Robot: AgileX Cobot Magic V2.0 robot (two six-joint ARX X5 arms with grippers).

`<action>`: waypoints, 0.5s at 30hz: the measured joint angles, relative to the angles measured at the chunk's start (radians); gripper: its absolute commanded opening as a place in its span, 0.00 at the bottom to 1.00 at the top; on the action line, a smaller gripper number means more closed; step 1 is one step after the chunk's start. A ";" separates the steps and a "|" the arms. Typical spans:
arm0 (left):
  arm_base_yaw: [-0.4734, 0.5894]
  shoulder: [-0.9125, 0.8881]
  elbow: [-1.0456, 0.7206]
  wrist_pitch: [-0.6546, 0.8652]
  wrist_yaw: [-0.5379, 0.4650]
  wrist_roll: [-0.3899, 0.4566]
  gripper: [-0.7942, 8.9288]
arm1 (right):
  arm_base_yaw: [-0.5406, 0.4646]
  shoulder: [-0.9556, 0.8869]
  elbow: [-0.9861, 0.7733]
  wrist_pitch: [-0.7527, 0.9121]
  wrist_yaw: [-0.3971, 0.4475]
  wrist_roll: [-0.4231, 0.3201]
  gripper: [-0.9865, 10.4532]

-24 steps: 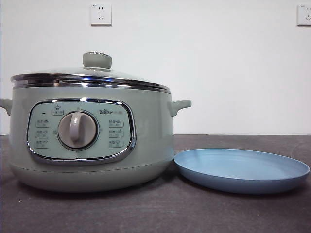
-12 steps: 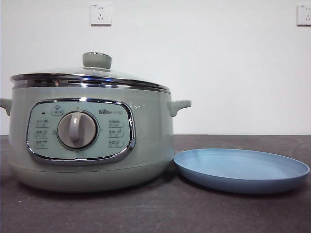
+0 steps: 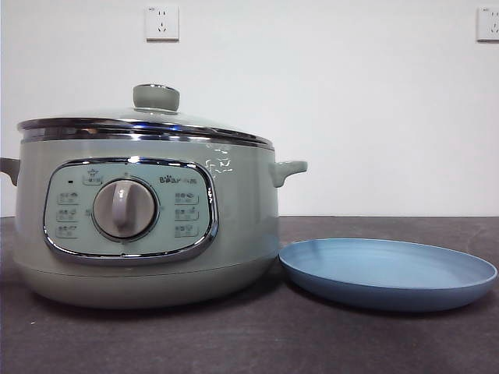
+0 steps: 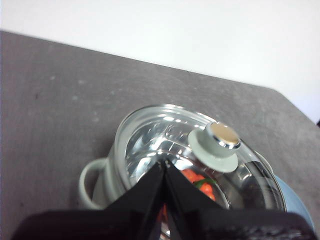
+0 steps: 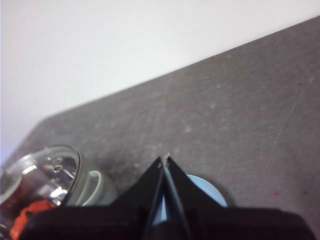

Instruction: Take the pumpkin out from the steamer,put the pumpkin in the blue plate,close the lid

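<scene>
The sage-green steamer [image 3: 148, 226] stands at the left of the table with the glass lid [image 3: 148, 121] closed on it. The blue plate [image 3: 387, 273] lies empty beside it on the right. The pumpkin [image 4: 202, 182] shows orange through the lid in the left wrist view, inside the steamer; it also shows in the right wrist view [image 5: 27, 215]. My left gripper [image 4: 164, 162] is shut and empty, high above the lid, short of its knob [image 4: 215, 145]. My right gripper [image 5: 165, 159] is shut and empty, high above the plate [image 5: 200, 192]. Neither arm shows in the front view.
The dark grey table [image 3: 249, 343] runs to a white wall with two sockets [image 3: 161, 23]. The steamer's side handle [image 3: 287, 170] points toward the plate.
</scene>
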 measured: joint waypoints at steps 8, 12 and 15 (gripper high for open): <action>0.000 0.182 0.211 -0.101 0.110 0.135 0.08 | 0.000 0.226 0.291 -0.218 -0.067 -0.236 0.10; 0.000 0.245 0.273 -0.160 0.185 0.187 0.18 | 0.000 0.309 0.396 -0.298 -0.161 -0.322 0.22; 0.000 0.268 0.291 -0.170 0.201 0.202 0.43 | 0.000 0.341 0.433 -0.301 -0.175 -0.341 0.40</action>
